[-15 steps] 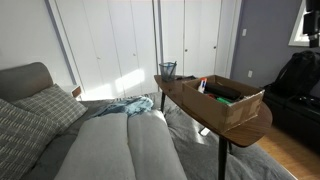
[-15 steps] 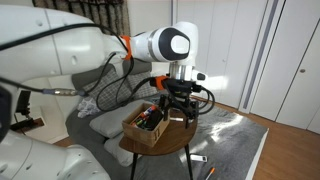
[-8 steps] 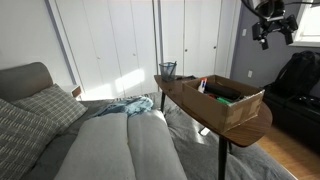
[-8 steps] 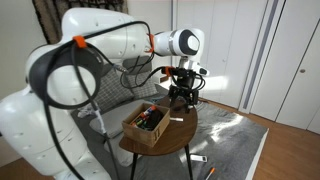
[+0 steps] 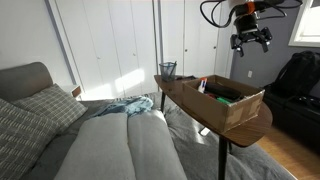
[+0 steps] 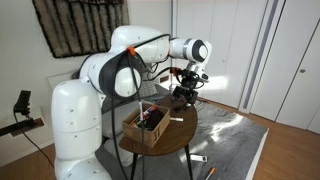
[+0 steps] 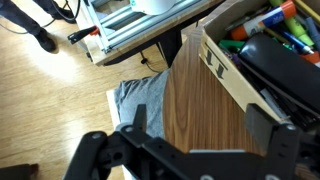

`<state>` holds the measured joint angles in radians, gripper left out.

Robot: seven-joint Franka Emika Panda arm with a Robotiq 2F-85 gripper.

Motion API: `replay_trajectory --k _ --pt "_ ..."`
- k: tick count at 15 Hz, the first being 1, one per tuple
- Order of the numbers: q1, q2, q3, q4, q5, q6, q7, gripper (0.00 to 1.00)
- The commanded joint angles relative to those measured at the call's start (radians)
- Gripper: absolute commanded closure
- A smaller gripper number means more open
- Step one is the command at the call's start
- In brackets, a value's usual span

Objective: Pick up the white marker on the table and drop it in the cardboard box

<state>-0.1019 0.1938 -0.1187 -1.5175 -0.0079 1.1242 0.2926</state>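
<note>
Wrist view: the jaws are seen spread apart and empty above the desk point(image 7: 195, 110), beside the cardboard box point(image 7: 225, 75) filled with coloured pens point(image 7: 270, 30); any print on them is too small to be read. In an exterior view, the white marker point(image 6: 177, 120) is shown lying on the desk just beside the box, below the jaws.

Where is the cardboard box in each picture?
In an exterior view: the cardboard box is right of the middle, on the table.
In an exterior view: the box is low in the middle, on the table.
Wrist view: the box fills the upper right corner, next to bare table.
Shared landmark: the dark wooden table under the box.
</note>
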Motion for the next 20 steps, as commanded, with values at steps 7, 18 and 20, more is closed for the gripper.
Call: replay_trajectory --k 7,18,20 --pt "0.017 0.093 -0.023 0.058 0.173 0.08 0.493 0.0" --pt "0.032 0.233 -0.009 0.163 0.155 0.119 0.713 0.0" --pt "0.048 0.2 -0.012 0.114 0.131 0.25 0.714 0.0"
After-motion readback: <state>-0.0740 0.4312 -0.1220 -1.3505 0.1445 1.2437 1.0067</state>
